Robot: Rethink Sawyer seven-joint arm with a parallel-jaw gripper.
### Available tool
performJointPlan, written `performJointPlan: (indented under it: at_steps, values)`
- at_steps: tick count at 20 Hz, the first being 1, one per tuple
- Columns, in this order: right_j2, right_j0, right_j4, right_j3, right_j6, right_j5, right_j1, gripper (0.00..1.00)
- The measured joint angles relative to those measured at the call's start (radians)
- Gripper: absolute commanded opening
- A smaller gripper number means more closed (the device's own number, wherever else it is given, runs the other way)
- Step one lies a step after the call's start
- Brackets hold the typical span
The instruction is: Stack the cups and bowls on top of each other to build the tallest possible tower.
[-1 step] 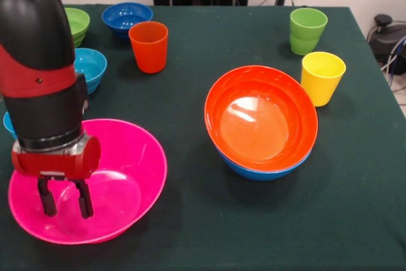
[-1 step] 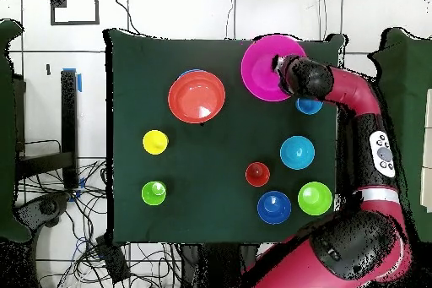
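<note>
Two parted fingers point(image 1: 65, 198) hang empty inside the pink bowl point(image 1: 127, 176), beside the orange-on-blue stack point(image 1: 263, 122).

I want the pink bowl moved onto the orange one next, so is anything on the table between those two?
Nothing visible does. Bare table separates the pink bowl from the orange bowl nested in the blue one. The gripper hangs inside the pink bowl, fingers apart.

Your arm point(image 1: 38, 61) is glossy black with a red band, ending in a red collar and two black fingers point(image 1: 84, 200).
</note>
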Motion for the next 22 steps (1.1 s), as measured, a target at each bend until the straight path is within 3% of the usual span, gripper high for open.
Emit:
performJointPlan:
  at_steps: [10,16,22]
  values:
    - [0.072,0.037,0.002,-0.255,-0.026,0.151,0.108,1.0]
    - [0.164,0.047,-0.022,-0.428,-0.123,0.234,0.176,1.0]
    - [0.19,0.046,-0.051,-0.5,-0.186,0.269,0.196,1.0]
